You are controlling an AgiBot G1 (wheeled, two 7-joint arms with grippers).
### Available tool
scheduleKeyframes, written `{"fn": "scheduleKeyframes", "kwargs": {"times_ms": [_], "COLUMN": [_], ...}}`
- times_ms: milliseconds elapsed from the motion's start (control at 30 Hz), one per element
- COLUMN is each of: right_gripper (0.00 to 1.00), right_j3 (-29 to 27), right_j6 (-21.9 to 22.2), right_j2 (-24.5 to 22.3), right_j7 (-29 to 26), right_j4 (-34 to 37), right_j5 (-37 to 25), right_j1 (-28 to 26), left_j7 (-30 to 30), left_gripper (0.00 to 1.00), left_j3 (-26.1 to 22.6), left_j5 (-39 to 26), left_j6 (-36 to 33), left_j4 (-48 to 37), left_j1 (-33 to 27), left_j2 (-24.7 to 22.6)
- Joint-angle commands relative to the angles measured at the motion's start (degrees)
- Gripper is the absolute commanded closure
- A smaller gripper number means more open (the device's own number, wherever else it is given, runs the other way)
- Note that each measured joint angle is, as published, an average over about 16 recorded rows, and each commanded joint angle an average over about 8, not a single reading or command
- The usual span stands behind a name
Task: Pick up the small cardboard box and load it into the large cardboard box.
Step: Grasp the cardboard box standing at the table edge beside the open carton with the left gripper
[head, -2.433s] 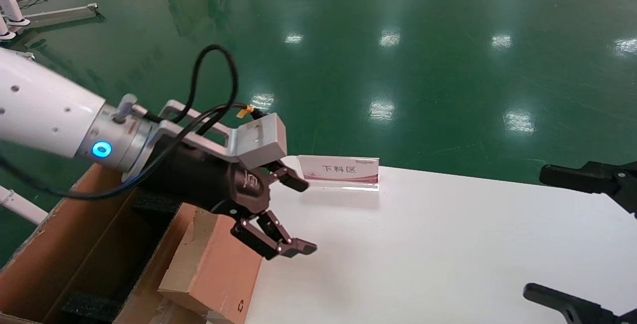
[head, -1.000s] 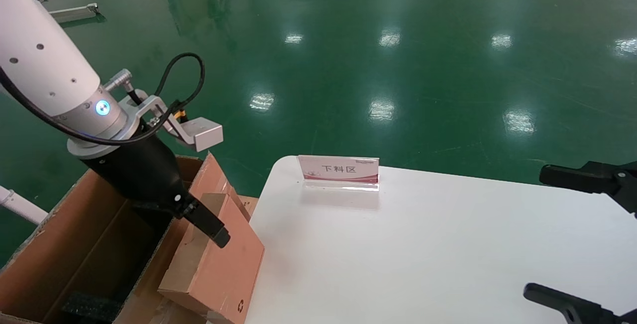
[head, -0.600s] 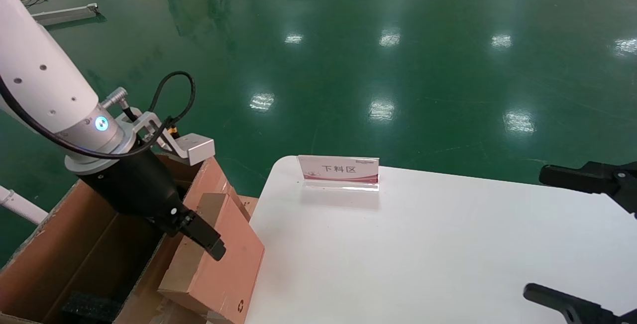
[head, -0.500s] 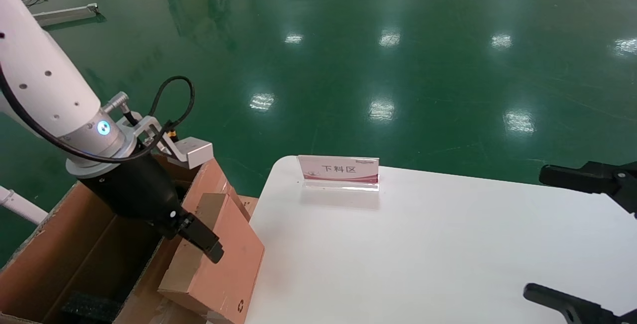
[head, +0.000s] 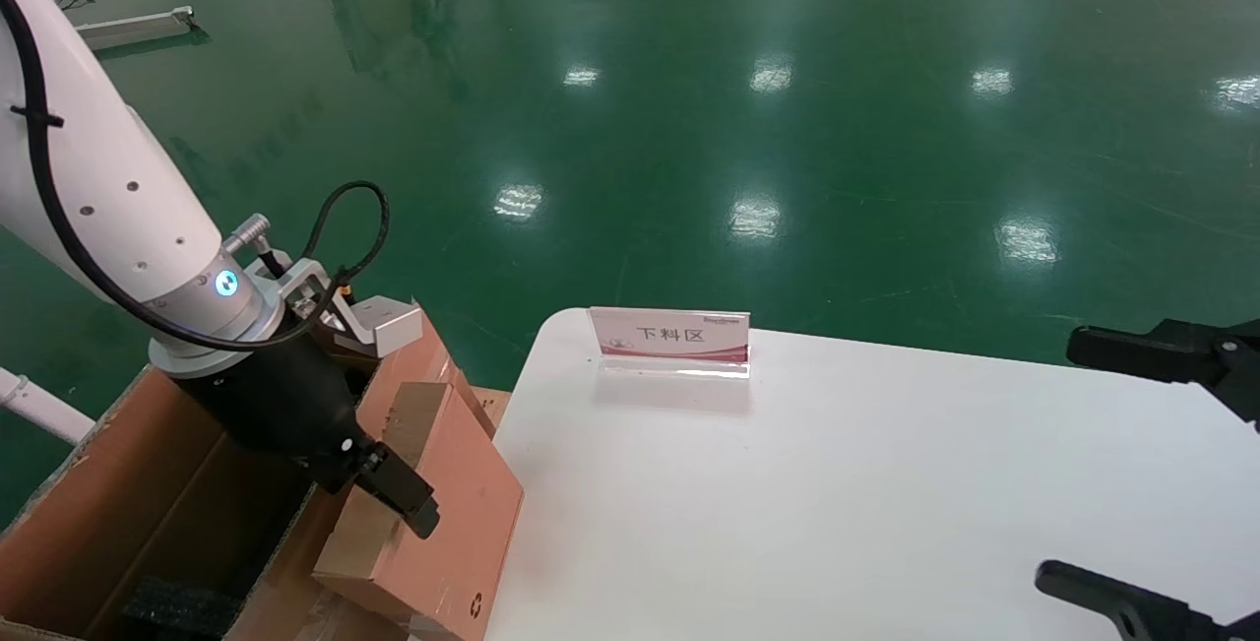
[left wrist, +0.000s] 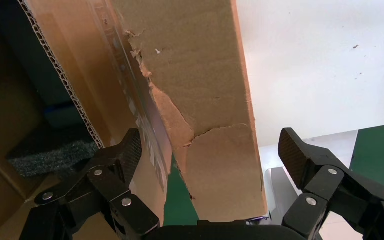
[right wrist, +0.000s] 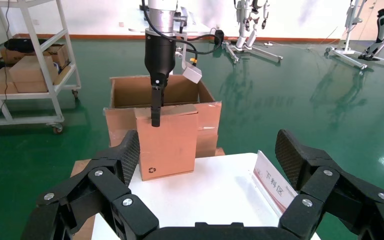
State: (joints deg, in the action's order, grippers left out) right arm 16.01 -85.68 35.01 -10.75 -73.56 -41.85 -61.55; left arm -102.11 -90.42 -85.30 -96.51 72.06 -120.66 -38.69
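Observation:
The small cardboard box [head: 443, 513] stands on edge at the table's left end and leans on a flap of the large cardboard box [head: 118, 483]. It also shows in the right wrist view [right wrist: 167, 142]. My left gripper [head: 389, 495] points down over its top edge and is open. In the left wrist view the fingers [left wrist: 295, 150] stand on either side of the box's tan narrow side [left wrist: 200, 90], touching nothing. The taped flap [left wrist: 115, 75] lies between the box and the other finger. My right gripper [head: 1058, 459] is open and empty over the table's right end.
A white table [head: 837, 483] carries a small sign stand [head: 669, 334] at its far edge. Black foam [head: 177, 607] lies inside the large box. In the right wrist view a shelf rack [right wrist: 25, 75] with cartons stands beyond. The floor is green.
My left gripper has swung back from over the table, turned to point down, and sunk lower over the small box's top edge. It has stayed open. The right arm has not moved.

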Motion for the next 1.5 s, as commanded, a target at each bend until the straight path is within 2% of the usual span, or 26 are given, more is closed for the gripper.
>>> {"fn": "scheduleKeyframes", "kwargs": {"times_ms": [33, 233, 267, 300, 533, 567, 1000, 1033, 1267, 1300, 1500], "right_gripper": [0.0, 0.0, 0.0, 0.1, 0.97, 1.0, 1.0, 0.92, 0.04, 0.0, 0.0], "right_j3": [0.0, 0.0, 0.0, 0.0, 0.0, 0.0, 0.0, 0.0, 0.0, 0.0, 0.0], "right_j6": [0.0, 0.0, 0.0, 0.0, 0.0, 0.0, 0.0, 0.0, 0.0, 0.0, 0.0], "right_j2": [0.0, 0.0, 0.0, 0.0, 0.0, 0.0, 0.0, 0.0, 0.0, 0.0, 0.0], "right_j7": [0.0, 0.0, 0.0, 0.0, 0.0, 0.0, 0.0, 0.0, 0.0, 0.0, 0.0], "right_j4": [0.0, 0.0, 0.0, 0.0, 0.0, 0.0, 0.0, 0.0, 0.0, 0.0, 0.0], "right_j5": [0.0, 0.0, 0.0, 0.0, 0.0, 0.0, 0.0, 0.0, 0.0, 0.0, 0.0], "right_j1": [0.0, 0.0, 0.0, 0.0, 0.0, 0.0, 0.0, 0.0, 0.0, 0.0, 0.0], "left_j7": [-0.1, -0.2, -0.2, -0.2, -0.2, -0.2, -0.2, -0.2, -0.2, -0.2, -0.2], "left_gripper": [0.25, 1.0, 1.0, 1.0, 1.0, 1.0, 1.0, 1.0, 1.0, 1.0, 1.0], "left_j3": [-0.1, -0.1, -0.1, -0.2, -0.2, -0.2, -0.2, -0.2, -0.2, -0.2, -0.2], "left_j5": [0.0, -0.1, -0.1, -0.1, -0.1, -0.1, -0.1, -0.1, -0.1, -0.1, -0.1], "left_j6": [0.2, 0.4, 0.4, 0.4, 0.5, 0.5, 0.5, 0.5, 0.5, 0.5, 0.5], "left_j4": [0.0, 0.0, 0.1, 0.1, 0.0, 0.0, 0.0, 0.0, 0.0, 0.0, 0.0], "left_j1": [0.2, 0.5, 0.5, 0.5, 0.7, 0.7, 0.7, 0.7, 0.7, 0.7, 0.7], "left_j2": [0.1, 0.1, 0.1, 0.1, 0.1, 0.1, 0.1, 0.1, 0.1, 0.1, 0.1]}}
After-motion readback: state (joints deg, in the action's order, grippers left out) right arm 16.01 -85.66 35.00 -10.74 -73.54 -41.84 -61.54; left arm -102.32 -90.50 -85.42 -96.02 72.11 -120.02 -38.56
